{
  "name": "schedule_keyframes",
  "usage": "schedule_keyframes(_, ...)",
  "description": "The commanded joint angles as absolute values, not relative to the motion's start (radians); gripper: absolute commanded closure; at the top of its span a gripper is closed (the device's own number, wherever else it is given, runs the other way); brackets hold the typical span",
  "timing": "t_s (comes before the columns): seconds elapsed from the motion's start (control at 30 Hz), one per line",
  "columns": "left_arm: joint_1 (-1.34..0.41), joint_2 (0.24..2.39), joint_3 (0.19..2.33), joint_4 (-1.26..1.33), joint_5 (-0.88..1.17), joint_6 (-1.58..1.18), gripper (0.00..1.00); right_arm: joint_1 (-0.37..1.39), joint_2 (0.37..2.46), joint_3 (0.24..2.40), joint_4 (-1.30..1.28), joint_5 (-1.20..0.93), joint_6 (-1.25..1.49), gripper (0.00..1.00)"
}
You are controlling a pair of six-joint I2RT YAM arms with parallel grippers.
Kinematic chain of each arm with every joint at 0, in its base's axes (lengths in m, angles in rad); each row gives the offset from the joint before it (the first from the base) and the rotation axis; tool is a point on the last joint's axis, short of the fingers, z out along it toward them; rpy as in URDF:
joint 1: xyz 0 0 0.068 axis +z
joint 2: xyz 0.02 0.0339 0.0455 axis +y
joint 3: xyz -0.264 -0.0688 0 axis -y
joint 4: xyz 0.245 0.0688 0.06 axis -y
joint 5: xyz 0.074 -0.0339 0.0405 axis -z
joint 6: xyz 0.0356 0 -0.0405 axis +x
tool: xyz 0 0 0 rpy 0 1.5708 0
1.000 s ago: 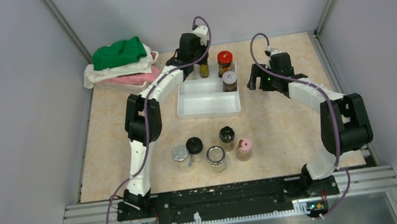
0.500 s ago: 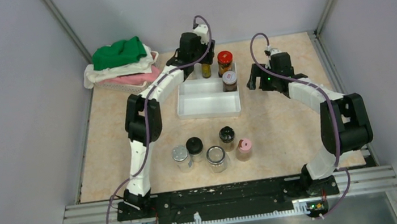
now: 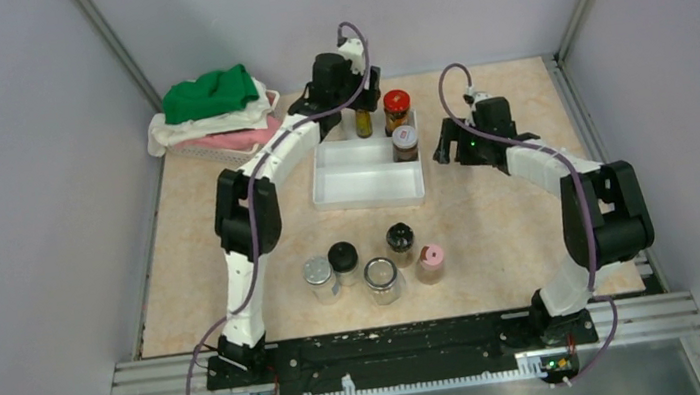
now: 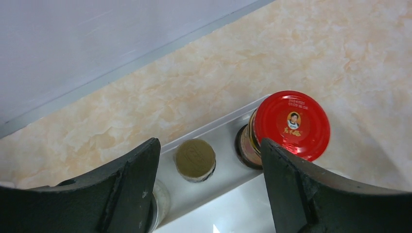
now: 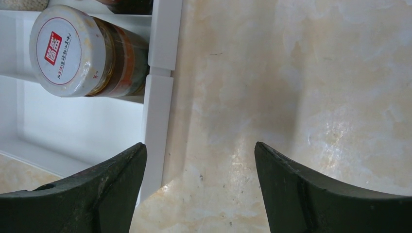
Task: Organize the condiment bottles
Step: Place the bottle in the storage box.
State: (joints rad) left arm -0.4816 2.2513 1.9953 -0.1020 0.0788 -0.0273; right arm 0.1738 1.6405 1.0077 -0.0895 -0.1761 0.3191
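Hovering over the far ledge of the white tray (image 3: 364, 181), the left fingers (image 4: 209, 148) are spread wide and grip nothing; in the left wrist view the olive cap of the slim amber bottle (image 4: 195, 158) sits in the gap between them, nearer the left one, touching neither. A further jar (image 4: 162, 200) shows only a glass rim under that finger, at 7 o'clock of the bottle. The red-capped jar (image 4: 291, 124) stands on the same ledge at 2 o'clock of the amber bottle, just beside the right finger's tip. The white-red-capped jar (image 5: 68, 51) stands one step nearer, at 6 o'clock of the red one. The right fingers (image 5: 199, 148) are wide apart too, empty, over bare bench (image 5: 291, 73) just outside the tray's right rim, that jar at 10 o'clock of them. At 6 o'clock of the tray, well apart, five jars stand on the bench: silver-capped jar (image 3: 318, 270), black-capped jar (image 3: 342, 255), wide silver-lidded jar (image 3: 381, 274), second black-capped jar (image 3: 399, 236), pink-capped jar (image 3: 430, 257)
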Motion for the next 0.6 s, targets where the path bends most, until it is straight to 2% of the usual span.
schedule_keyframes(0.0, -0.495, 2.034, 2.000, -0.134, 0.044, -0.047, 0.18, 0.202, 1.632, 1.017, -0.095, -0.184, 0.310, 0.20)
schedule_keyframes(0.07, -0.496, 1.954, 1.934, -0.156, 0.042, -0.063, 0.20, 0.251, 1.619, 1.039, -0.135, -0.136, 0.278, 0.20)
schedule_keyframes(0.27, -0.513, 1.701, 1.665, -0.191, 0.010, -0.134, 0.40, 0.382, 1.548, 1.047, -0.207, -0.049, 0.247, 0.20)
schedule_keyframes(0.33, -0.514, 1.652, 1.599, -0.240, 0.023, -0.155, 0.39, 0.417, 1.518, 1.039, -0.230, -0.033, 0.248, 0.19)
schedule_keyframes(0.43, -0.526, 1.583, 1.509, -0.325, 0.043, -0.178, 0.32, 0.455, 1.463, 1.022, -0.267, -0.016, 0.249, 0.18)
schedule_keyframes(0.57, -0.538, 1.474, 1.370, -0.371, 0.071, -0.201, 0.31, 0.483, 1.370, 0.987, -0.305, -0.005, 0.262, 0.18)
